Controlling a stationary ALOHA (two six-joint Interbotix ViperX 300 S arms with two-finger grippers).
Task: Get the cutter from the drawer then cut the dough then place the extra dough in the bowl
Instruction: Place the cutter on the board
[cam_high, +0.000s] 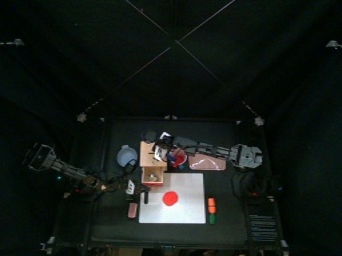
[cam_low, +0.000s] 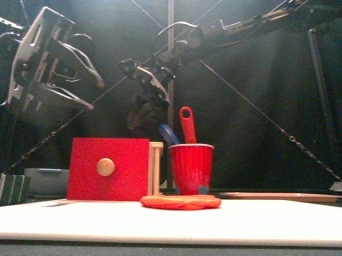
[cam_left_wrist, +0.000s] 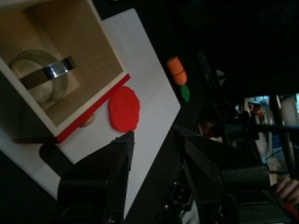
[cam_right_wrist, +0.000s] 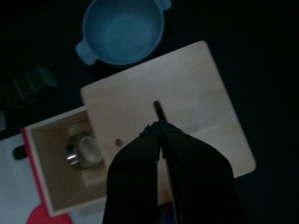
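Note:
The pale wooden box (cam_right_wrist: 176, 96) stands with its red-fronted drawer (cam_low: 110, 168) pulled out. Inside the drawer lies the round metal cutter (cam_left_wrist: 41, 70), seen too in the right wrist view as a cutter (cam_right_wrist: 82, 149). A flat red dough disc (cam_high: 173, 199) rests on the white cutting board (cam_high: 187, 215). The blue-grey bowl (cam_right_wrist: 122, 31) sits left of the box. My left gripper (cam_left_wrist: 158, 153) is open, in the air off the drawer's front, holding nothing. My right gripper (cam_right_wrist: 158, 131) hovers over the box top, shut and empty.
A red cup (cam_low: 191, 165) with a blue knife (cam_low: 168, 133) and a red knife (cam_low: 187, 122) stands right of the box. An orange and green toy (cam_high: 211, 207) lies at the board's right edge. A pink tray (cam_high: 203, 160) is at the back right.

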